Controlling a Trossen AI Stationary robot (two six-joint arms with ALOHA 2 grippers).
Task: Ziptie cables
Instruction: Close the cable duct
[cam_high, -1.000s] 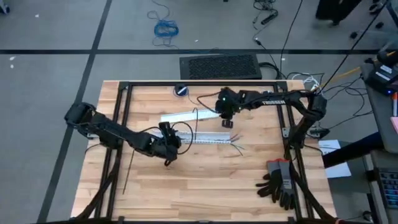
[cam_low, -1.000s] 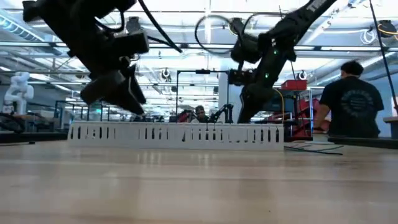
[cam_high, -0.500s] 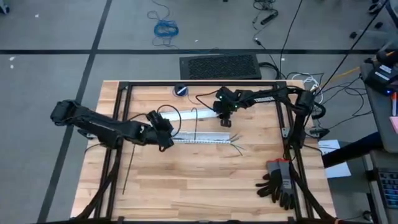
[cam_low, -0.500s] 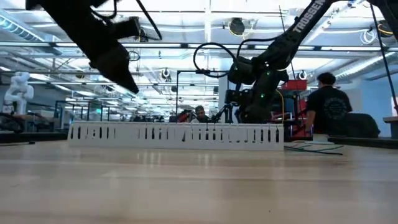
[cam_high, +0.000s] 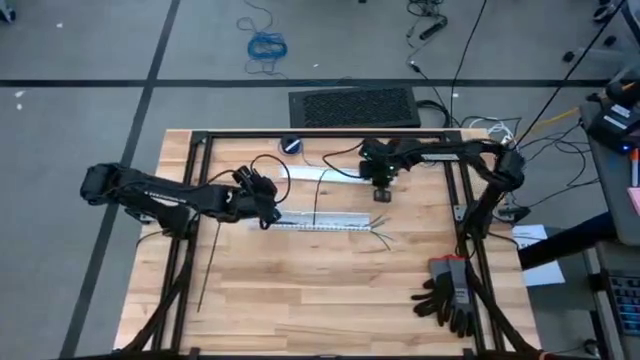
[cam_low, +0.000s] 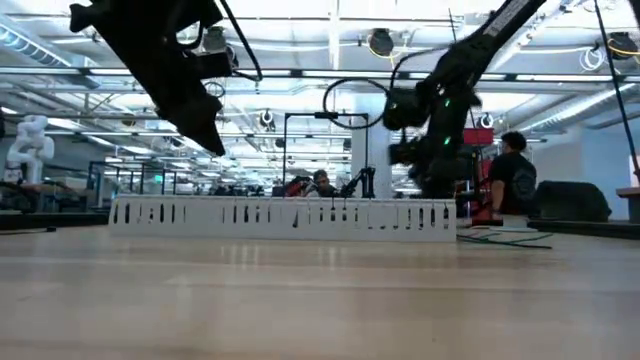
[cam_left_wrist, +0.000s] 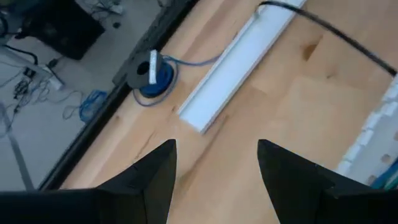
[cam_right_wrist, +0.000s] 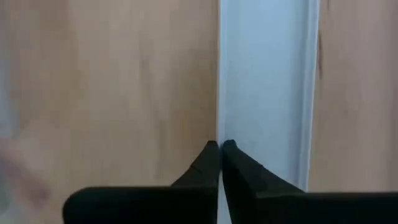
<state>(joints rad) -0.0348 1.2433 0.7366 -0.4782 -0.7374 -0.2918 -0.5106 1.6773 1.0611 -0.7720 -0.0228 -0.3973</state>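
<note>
Currently we see:
Left gripper (cam_left_wrist: 214, 168): fingers spread, above the table (cam_high: 330, 290) by the white slotted duct's (cam_high: 325, 223) left end.
Right gripper (cam_right_wrist: 220, 149): fingers pressed together, over the white cover strip (cam_right_wrist: 264, 81).
Cables (cam_high: 381, 233): at the duct's right end.
Ziptie (cam_high: 206, 273): lying left, well apart.

In the high view the cables (cam_high: 378, 232) are too small to count, showing only as thin strands past the right end of the slotted duct (cam_high: 325, 224). The left gripper (cam_high: 262, 205) covers the duct's left end there. In the left wrist view the duct (cam_left_wrist: 380, 134) is cut off by the picture's edge. In the low view the right gripper (cam_low: 415, 150) is blurred, and a person (cam_low: 510, 180) stands to the right of it.
</note>
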